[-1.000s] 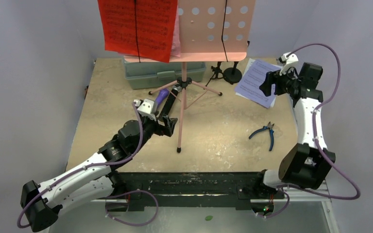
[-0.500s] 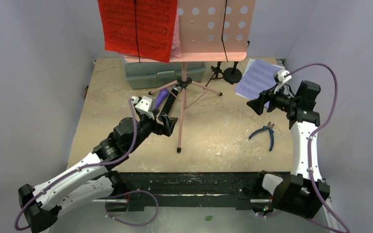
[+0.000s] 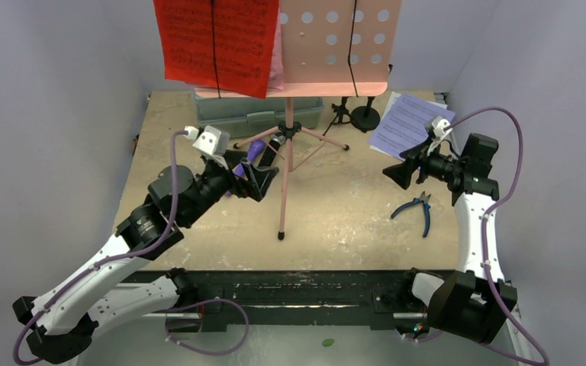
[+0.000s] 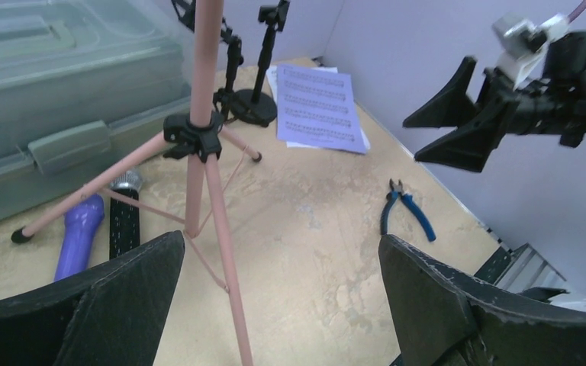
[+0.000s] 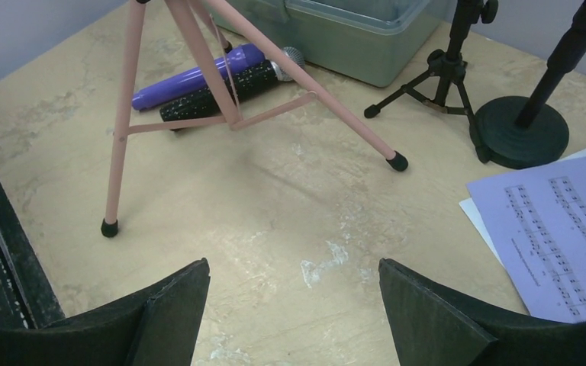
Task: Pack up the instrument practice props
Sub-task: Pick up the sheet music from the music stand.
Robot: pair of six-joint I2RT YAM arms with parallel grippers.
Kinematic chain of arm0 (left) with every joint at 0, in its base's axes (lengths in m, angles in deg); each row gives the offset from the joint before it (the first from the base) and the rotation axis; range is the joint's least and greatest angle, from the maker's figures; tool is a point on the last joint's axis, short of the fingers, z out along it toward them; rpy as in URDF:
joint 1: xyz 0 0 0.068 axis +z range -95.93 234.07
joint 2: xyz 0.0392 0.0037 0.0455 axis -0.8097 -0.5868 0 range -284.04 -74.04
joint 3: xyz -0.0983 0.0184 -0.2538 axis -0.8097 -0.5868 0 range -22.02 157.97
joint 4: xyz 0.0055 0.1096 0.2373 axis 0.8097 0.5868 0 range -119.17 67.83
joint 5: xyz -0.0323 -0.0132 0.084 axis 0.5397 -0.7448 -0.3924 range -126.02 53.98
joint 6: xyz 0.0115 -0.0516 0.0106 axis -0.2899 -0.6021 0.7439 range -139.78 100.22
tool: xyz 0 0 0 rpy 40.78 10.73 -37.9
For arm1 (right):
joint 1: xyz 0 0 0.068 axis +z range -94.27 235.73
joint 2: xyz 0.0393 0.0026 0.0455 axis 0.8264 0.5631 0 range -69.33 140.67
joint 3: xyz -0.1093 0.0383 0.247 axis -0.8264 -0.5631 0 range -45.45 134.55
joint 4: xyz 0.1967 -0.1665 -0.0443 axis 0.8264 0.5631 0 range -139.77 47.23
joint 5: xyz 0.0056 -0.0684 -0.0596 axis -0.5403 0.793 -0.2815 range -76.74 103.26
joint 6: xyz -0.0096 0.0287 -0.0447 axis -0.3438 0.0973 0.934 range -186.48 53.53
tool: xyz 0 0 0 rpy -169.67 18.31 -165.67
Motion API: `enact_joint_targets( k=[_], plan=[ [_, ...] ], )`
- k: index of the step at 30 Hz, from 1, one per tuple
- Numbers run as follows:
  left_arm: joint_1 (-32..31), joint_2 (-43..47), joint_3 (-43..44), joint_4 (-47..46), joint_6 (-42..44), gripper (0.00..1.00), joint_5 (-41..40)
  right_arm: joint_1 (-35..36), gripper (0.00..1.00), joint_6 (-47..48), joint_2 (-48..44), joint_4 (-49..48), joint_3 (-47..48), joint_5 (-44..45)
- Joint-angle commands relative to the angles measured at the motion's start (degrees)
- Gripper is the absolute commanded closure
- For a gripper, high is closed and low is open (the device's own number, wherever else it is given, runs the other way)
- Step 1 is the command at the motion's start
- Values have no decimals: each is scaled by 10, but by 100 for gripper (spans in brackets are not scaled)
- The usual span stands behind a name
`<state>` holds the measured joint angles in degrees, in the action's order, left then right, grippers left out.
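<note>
A pink metal tripod (image 3: 284, 152) is seen standing in the middle of the worktop (image 3: 336, 221), towards its far edge, with its perforated pink tray (image 3: 343, 38) raised high at the top of the pole. A red sheet-music page (image 3: 214, 42) is propped on the left half of the tray. Beneath the tripod, between its legs, a purple microphone (image 4: 76, 236) and a black silver-headed microphone (image 4: 124, 221) are laid side by side on the worktop, just in front of a grey-green plastic case (image 3: 255, 114) set along the far edge, left of centre. Two small black mic mounts, one on a little tripod foot (image 3: 341, 113) and one on a round base (image 3: 365, 118), are stood upright at the far edge, between the case and the lavender and white sheet-music pages (image 3: 404, 130), which are spread flat in the far right corner. Blue-handled pliers (image 3: 420, 210) are left lying near the right edge. The left gripper (image 3: 263, 181) is held above the worktop just left of the tripod's pole, close to the microphones, its claw spread wide and nothing gripped in it. The right gripper (image 3: 397, 174) is raised near the right edge, between the lavender page and the pliers, and pointed left towards the tripod; its claw too is spread wide, with nothing held.
</note>
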<state>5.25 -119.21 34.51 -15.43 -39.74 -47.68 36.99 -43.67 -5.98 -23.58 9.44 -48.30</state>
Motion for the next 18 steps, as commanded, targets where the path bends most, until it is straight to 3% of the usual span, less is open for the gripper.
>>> enact_joint_targets(
  k=[1,8,18],
  plan=[
    [0,-15,103,53,6,1,22,-2,15,59,-2,30,13,-29],
    [0,-63,214,83,34,2,31,-2,15,76,-2,58,21,-29],
    [0,-231,461,203,56,4,-28,-1,15,126,0,124,44,-54]
  ],
)
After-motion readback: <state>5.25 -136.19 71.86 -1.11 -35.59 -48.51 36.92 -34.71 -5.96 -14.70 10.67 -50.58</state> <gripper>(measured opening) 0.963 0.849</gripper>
